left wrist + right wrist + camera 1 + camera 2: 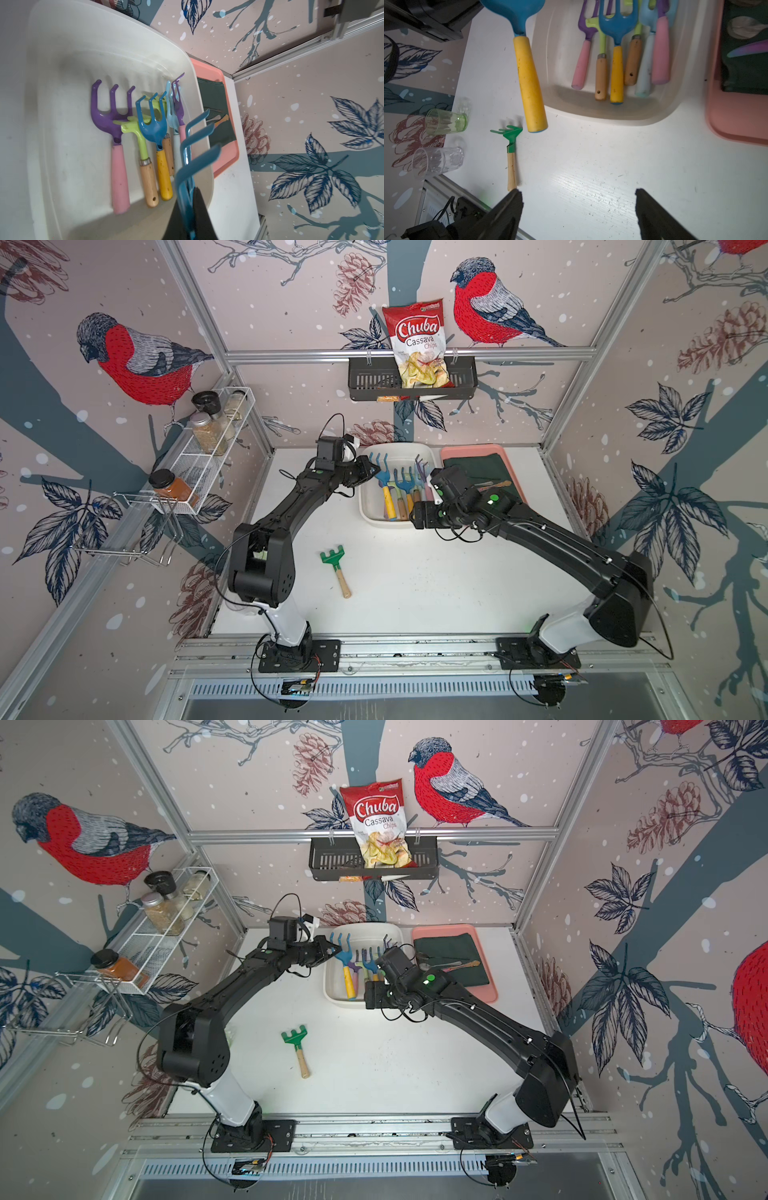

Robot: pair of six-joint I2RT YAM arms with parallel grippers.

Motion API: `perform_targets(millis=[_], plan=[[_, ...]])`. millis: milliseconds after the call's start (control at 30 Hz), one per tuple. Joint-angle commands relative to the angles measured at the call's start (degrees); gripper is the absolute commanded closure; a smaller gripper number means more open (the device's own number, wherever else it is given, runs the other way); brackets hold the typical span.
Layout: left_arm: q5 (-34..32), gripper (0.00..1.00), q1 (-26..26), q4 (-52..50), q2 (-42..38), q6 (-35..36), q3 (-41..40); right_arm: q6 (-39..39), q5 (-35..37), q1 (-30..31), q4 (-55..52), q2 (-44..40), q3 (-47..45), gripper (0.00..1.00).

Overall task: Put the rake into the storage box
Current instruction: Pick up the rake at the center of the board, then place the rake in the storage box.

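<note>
The left gripper (190, 204) is clamped on the blue head of the rake (388, 499), its jaws pinching the metal below the tines. The right gripper (577, 207) stands wide, jaws well apart with nothing between them, over bare table (591, 166).

The left arm (291, 506) starts from its base at 7 o'clock, bends at the elbow and reaches toward 1 o'clock. This puts the gripper at the 9 o'clock rim of the box (374, 519). The right arm (552, 543) comes from 5 o'clock and reaches toward 10 o'clock, its wrist over the box's 5 o'clock corner.

In both top views the rake is held over the 9 o'clock part of the box. Its long axis runs close to 12-to-6, with the tines toward 12 o'clock and the yellow handle toward 6. Whether the handle touches the box I cannot tell. Other rakes (154, 128) lie side by side in the box, tines also toward 12. A green rake (338, 572) lies on the table at 7 o'clock of the box, well apart from it.
</note>
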Motion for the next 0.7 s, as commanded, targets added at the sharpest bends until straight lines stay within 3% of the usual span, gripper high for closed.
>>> perform_targets(millis=[0, 200, 500, 667], plan=[[-3.14, 1.0, 0.25, -8.97, 5.03, 6.89, 6.95, 0.64, -1.81, -2.59, 2.63, -3.56, -3.23, 0.13], [-6.73, 1.0, 0.19, -14.99, 14.89, 9.9, 17.92, -0.39, -3.78, -6.42, 4.23, -6.91, -7.41, 0.12], [-11.54, 1.0, 0.02, -25.54, 28.75, 13.41, 35.7, -1.74, -6.5, -8.42, 4.67, -5.22, -8.62, 0.13], [-12.74, 1.0, -0.21, -27.52, 32.74, 13.87, 39.85, -1.92, -7.11, -9.03, 5.36, -4.87, -9.3, 0.12]])
